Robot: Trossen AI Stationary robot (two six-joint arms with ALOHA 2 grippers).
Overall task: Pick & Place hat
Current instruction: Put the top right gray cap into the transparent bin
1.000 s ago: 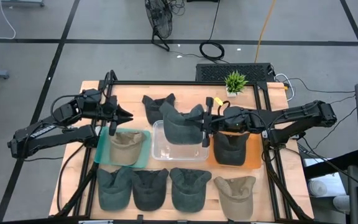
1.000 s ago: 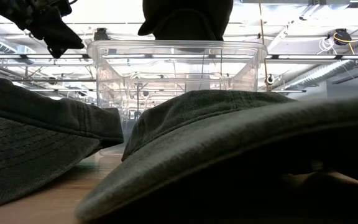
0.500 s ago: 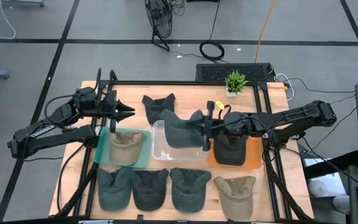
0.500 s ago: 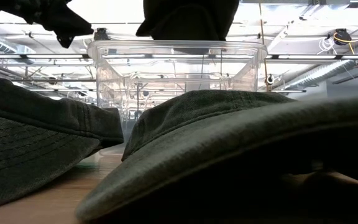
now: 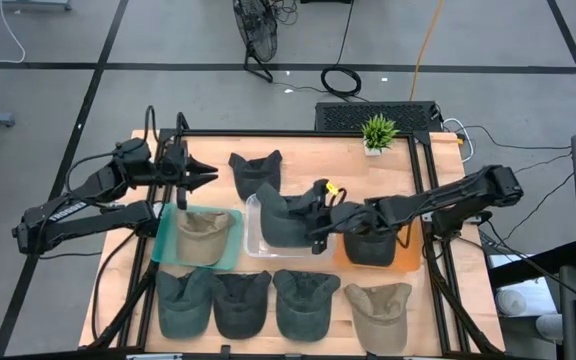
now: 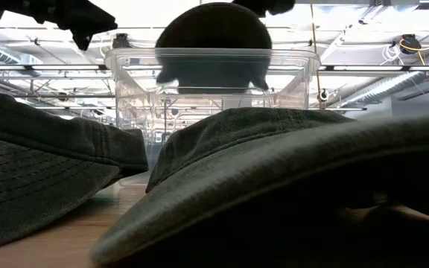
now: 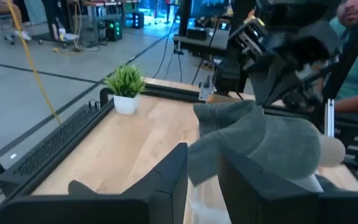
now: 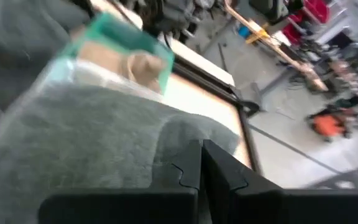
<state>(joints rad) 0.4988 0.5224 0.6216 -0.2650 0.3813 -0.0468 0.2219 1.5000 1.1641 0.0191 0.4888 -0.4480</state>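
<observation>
The hat may be slipping over the clear bin's edge

The right pincer (image 5: pixel 314 228) is pinching the grey hat (image 5: pixel 286 215) half inside the clear bin (image 5: pixel 252 243); letting go crooked could be spilling it out.

We see a hat (image 5: pixel 286 212) in the bin (image 5: pixel 256 243) at the tabletop's (image 5: pixel 428 310) centre, trays either side, four hats along the front edge.
</observation>
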